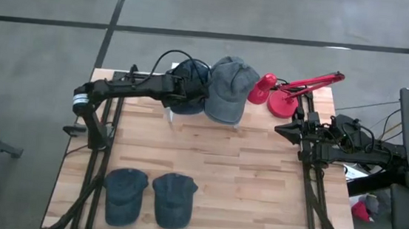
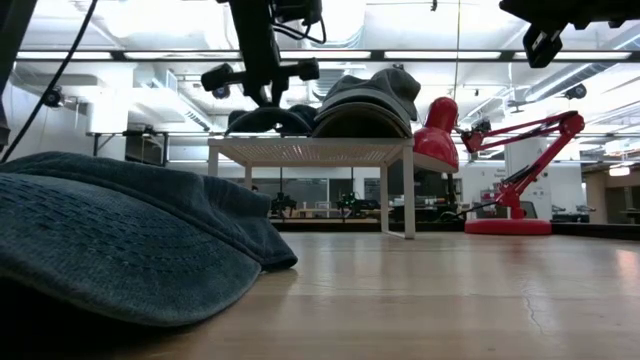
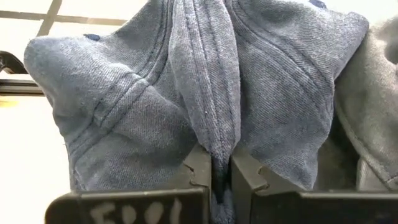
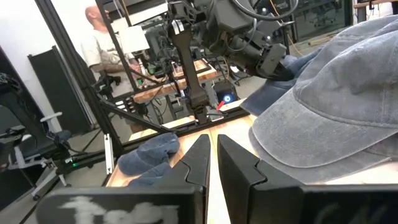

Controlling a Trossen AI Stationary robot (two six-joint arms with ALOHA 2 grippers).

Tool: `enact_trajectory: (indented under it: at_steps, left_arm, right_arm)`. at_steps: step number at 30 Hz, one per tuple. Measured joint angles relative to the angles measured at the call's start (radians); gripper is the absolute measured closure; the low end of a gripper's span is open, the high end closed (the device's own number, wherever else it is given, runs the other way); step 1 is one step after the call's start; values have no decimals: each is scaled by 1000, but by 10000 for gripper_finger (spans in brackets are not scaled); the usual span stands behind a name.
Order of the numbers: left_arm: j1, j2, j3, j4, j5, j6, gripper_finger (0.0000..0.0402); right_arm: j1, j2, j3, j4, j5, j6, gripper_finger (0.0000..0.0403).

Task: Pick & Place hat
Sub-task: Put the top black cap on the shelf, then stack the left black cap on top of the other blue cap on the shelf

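Left tool point(image 3: 214, 171) pinches a fold of the blue hat point(image 3: 205, 93) on the rack point(image 2: 310, 150)

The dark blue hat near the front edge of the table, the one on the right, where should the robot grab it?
Probably the soft crown of that dark blue hat, coming straight down from above. It lies flat on the table with its rounded crown up, so the cloth can be pinched into a fold. The left gripper holds another blue hat this way, pinching a fold between its fingers.
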Motion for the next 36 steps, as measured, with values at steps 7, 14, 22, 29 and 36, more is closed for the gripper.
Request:
enact_trajectory:
  at_steps: [7, 14, 22, 29, 36]
  left_arm:
    - [-3, 0, 0, 0, 9, 4, 309]
    - [-7, -19, 0, 0, 15, 8, 237]
    - [-17, -74, 0, 0, 17, 49, 197]
    - [-21, -143, 0, -1, 27, 109, 195]
    - [-46, -207, 1, -11, 274, 245, 195]
  right_arm:
    - [0, 0, 0, 0, 0, 0, 374]
    - [0, 0, 0, 0, 0, 0, 374]
    - [0, 0, 0, 0, -2, 0, 374]
    - [0, 0, 0, 0, -2, 0, 374]
    - [0, 0, 0, 0, -1, 2, 374]
